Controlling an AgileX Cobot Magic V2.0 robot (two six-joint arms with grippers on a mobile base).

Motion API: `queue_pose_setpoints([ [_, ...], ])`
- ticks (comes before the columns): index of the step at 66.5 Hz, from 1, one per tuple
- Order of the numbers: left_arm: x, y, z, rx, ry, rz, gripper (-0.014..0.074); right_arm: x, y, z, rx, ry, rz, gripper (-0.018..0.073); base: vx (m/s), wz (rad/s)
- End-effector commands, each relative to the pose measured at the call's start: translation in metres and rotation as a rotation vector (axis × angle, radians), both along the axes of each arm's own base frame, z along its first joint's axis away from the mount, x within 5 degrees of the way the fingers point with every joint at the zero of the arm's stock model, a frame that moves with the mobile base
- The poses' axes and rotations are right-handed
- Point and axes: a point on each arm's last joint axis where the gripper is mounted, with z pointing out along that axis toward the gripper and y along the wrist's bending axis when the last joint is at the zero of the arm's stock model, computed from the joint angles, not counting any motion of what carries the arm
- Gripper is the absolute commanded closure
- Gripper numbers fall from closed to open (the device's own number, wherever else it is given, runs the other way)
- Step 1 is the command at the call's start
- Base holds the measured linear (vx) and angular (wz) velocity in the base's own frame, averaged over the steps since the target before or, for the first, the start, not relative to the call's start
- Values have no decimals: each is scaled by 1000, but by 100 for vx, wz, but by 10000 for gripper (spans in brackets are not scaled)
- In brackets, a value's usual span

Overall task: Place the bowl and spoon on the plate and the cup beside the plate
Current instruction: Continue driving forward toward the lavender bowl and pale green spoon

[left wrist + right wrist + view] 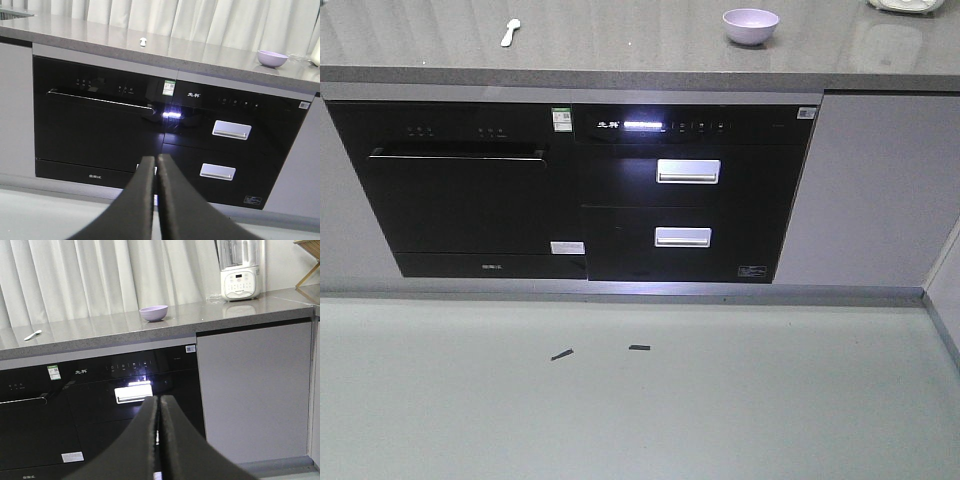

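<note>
The lavender bowl [751,25] stands upright on the grey counter [620,50], right of middle; it also shows as the bowl [272,58] and the bowl [153,313]. The pale spoon [510,32] lies on the counter far to its left, seen too as the spoon [143,41] and the spoon [33,335]. Plate and cup are out of view. My left gripper [156,165] is shut and empty, above counter height in front of the counter. My right gripper [158,405] is likewise shut and empty, also above counter height.
Below the counter sit a black dishwasher [460,190] and a black drawer unit [685,200] with two silver handles. A white blender [240,275] stands at the counter's right. Curtains hang behind. Two dark scraps [562,354] lie on the grey floor.
</note>
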Motion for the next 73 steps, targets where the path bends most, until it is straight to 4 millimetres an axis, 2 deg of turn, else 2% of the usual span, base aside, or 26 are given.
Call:
queue_pose_setpoints([
  [1, 0, 0, -2, -12, -60, 0, 603, -1, 0, 4, -20, -71, -2, 564, 6, 0],
  [73, 0, 0, -2, -12, -60, 0, 603, -1, 0, 4, -20, -72, -2, 564, 4, 0],
])
